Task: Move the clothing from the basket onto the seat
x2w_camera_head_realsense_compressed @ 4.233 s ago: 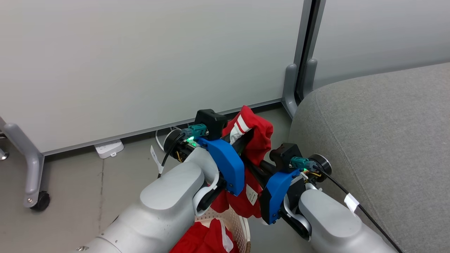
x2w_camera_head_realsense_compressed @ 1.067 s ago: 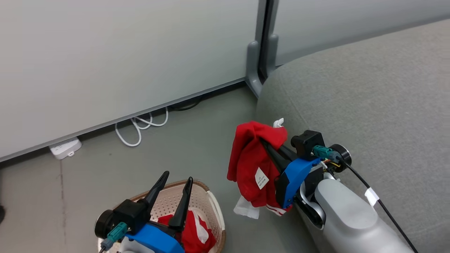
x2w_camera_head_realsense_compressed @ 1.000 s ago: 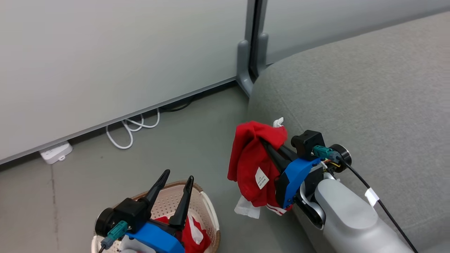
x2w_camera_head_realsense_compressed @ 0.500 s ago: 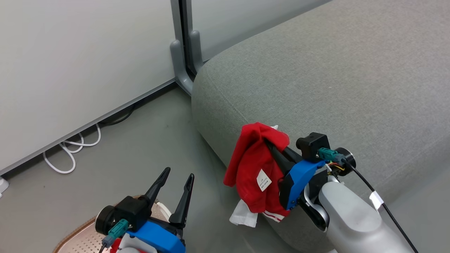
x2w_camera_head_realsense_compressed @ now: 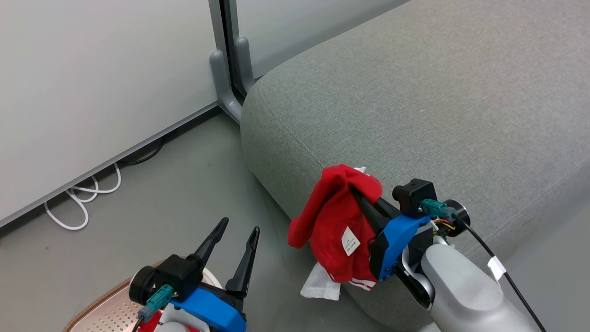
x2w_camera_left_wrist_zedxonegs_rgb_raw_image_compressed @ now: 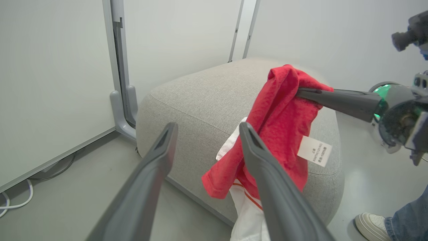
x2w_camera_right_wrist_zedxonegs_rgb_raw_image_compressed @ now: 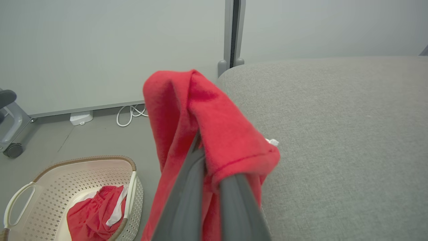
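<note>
My right gripper (x2w_camera_head_realsense_compressed: 358,192) is shut on a red garment (x2w_camera_head_realsense_compressed: 334,221) with white trim and a white tag; the cloth hangs at the front corner of the grey seat (x2w_camera_head_realsense_compressed: 415,92). From the right wrist, the garment (x2w_camera_right_wrist_zedxonegs_rgb_raw_image_compressed: 200,113) drapes over my closed fingers (x2w_camera_right_wrist_zedxonegs_rgb_raw_image_compressed: 187,201), beside the seat (x2w_camera_right_wrist_zedxonegs_rgb_raw_image_compressed: 334,134). My left gripper (x2w_camera_head_realsense_compressed: 239,226) is open and holds nothing, above the cream basket (x2w_camera_head_realsense_compressed: 99,311). A second red garment (x2w_camera_right_wrist_zedxonegs_rgb_raw_image_compressed: 92,217) lies in the basket (x2w_camera_right_wrist_zedxonegs_rgb_raw_image_compressed: 83,160). The left wrist view shows my open left gripper (x2w_camera_left_wrist_zedxonegs_rgb_raw_image_compressed: 208,126) facing the held garment (x2w_camera_left_wrist_zedxonegs_rgb_raw_image_compressed: 281,117).
A pale partition wall with a grey post foot (x2w_camera_head_realsense_compressed: 226,92) stands behind the seat. A white cable (x2w_camera_head_realsense_compressed: 78,207) and a power strip (x2w_camera_right_wrist_zedxonegs_rgb_raw_image_compressed: 80,117) lie along the wall base. A caster wheel (x2w_camera_right_wrist_zedxonegs_rgb_raw_image_compressed: 13,150) is at the left. A person's shoe (x2w_camera_left_wrist_zedxonegs_rgb_raw_image_compressed: 369,227) is beside the seat.
The head camera has swung toward the seat, so the basket has slid to the lower left. Earlier both grippers held the garment; the left has let go and opened.
</note>
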Robot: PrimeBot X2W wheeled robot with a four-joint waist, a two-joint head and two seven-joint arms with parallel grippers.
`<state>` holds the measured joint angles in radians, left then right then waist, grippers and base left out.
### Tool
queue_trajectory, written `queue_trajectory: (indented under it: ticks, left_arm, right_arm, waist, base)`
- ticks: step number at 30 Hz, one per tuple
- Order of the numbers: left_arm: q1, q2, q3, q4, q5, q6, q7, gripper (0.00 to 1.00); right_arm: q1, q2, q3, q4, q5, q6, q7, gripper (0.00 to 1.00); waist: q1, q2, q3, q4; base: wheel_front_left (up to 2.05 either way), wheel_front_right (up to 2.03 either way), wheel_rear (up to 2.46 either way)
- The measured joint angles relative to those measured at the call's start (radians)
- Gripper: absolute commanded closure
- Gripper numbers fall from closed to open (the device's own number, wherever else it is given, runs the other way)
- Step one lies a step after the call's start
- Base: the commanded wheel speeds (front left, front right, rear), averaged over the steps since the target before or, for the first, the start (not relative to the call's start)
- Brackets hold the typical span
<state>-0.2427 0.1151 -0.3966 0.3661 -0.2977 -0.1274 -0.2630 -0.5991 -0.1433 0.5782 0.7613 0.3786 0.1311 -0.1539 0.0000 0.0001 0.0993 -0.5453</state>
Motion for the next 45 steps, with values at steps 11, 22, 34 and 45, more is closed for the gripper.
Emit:
queue_trajectory:
  ticks: [11, 22, 34, 45]
  left_arm:
    - [-0.039, 0.013, -0.039, -0.024, 0.001, 0.0, 0.0, 0.0]
    - [-0.171, 0.098, -0.146, -0.081, 0.02, 0.0, 0.0, 0.0]
    - [-0.344, 0.139, -0.213, -0.14, 0.03, 0.0, 0.002, 0.0]
    - [-0.373, 0.148, -0.221, -0.136, 0.03, 0.0, 0.001, 0.0]
  right_arm:
    - [-0.145, -0.079, -0.085, 0.006, -0.008, 0.0, 0.039, 1.0]
    - [-0.466, -0.336, -0.293, 0.068, -0.046, 0.0, 0.011, 1.0]
    - [-0.449, -0.413, -0.509, 0.201, -0.104, 0.0, -0.067, 1.0]
    - [-0.379, -0.377, -0.616, 0.293, -0.165, 0.0, -0.102, 1.0]
  waist:
    - [0.0, 0.0, 0.055, 0.039]
    - [0.0002, 0.0, 0.231, 0.133]
    - [0.0003, 0.0, 0.451, 0.239]
    - [0.0002, 0.0, 0.519, 0.306]
  base:
    - [0.0, 0.0, 0.0]
    - [0.0, 0.0, 0.0]
    - [0.0, 0.0, 0.0]
    - [0.0, 0.0, 0.0]
